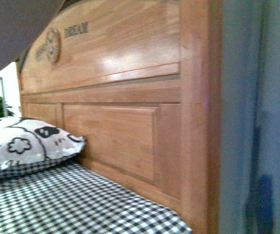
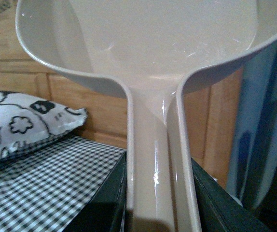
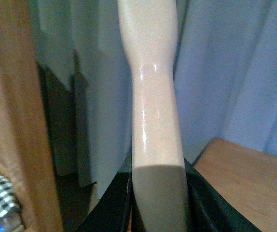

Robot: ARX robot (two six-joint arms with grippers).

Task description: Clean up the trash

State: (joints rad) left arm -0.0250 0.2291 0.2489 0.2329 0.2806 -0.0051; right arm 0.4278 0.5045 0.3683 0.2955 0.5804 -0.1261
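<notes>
The left gripper [image 2: 160, 210] points toward the wooden headboard [image 1: 110, 73]. Its two dark fingers [image 2: 104, 205] are clamped on the narrow handle of the dustpan [image 2: 162, 48], one finger pressing on each side. The wide scoop spreads out beyond the fingertips, with its hollow side facing the wrist camera. The right gripper [image 3: 158, 205] is near the wooden post [image 3: 13, 121] of the bed, and its fingers [image 3: 110, 208] are closed tight on a pale handle [image 3: 153, 96]. This handle runs straight out past the fingertips, in front of the blue curtain [image 3: 235, 63]. In the front view a grey blurred shape [image 1: 13, 29] fills one upper corner, and I cannot tell what it is. The far rim of the scoop is cut off by the picture edge. The far end of the pale handle is cut off too, so the tool it belongs to is not clear. The part of the scoop that shows holds only smooth, shiny plastic. Beyond the left fingers and lower lie the checked sheet [image 2: 42, 183] and the pillow [image 2: 22, 121] with black drawings, its corner close to the headboard. Beyond the right fingers, low, is a plain wooden surface [image 3: 244, 179]. Where the trash is I cannot tell from these views
</notes>
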